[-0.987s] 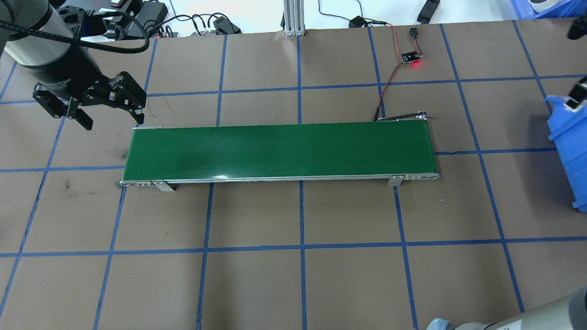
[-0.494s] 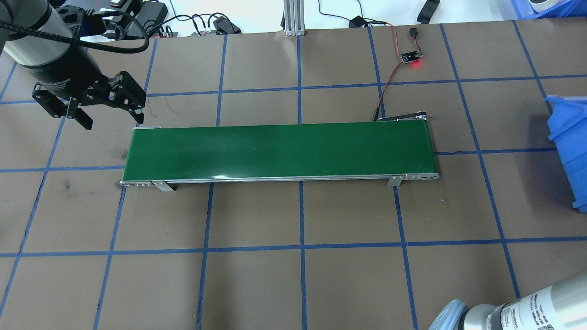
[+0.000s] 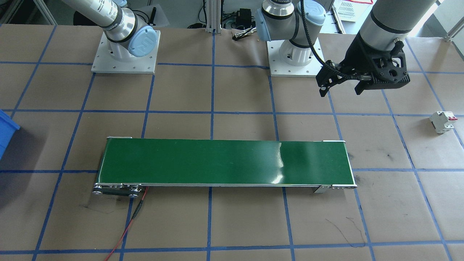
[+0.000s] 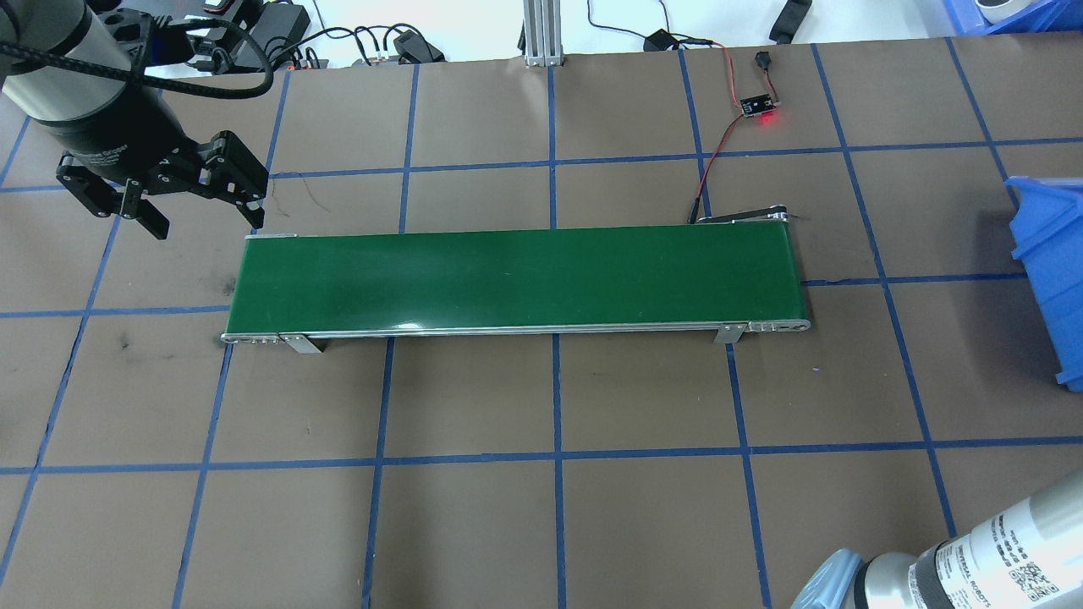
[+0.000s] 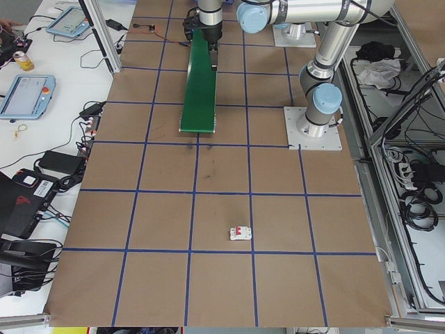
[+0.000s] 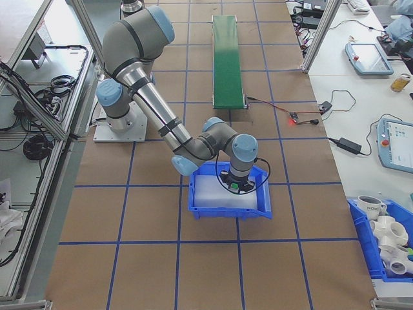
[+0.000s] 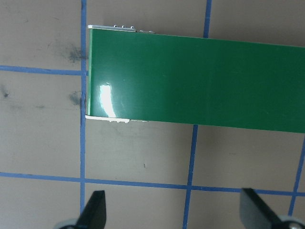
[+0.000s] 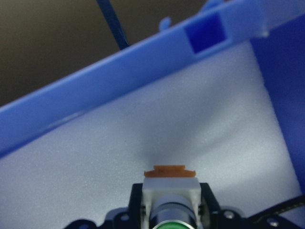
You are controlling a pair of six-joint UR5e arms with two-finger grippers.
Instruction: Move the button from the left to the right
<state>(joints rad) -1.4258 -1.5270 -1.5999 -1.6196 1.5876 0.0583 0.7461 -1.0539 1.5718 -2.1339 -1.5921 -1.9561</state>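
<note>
Right gripper (image 8: 171, 217) pinching button (image 8: 170, 193) over white foam in blue bin (image 8: 119, 62), left gripper (image 4: 203, 216) spread beside conveyor (image 4: 516, 275)

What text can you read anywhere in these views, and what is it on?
"UNIVERSAL ROBOTS": on the right arm; the code square beside it is unreadable.
"UR": on the blue joint cap by that arm's base.
White print on the left end effector body: too small to read.

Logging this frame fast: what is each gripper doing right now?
Left gripper: open, holding nothing, beside the conveyor belt.
Right gripper: shut on the button, over the blue bin.
</note>
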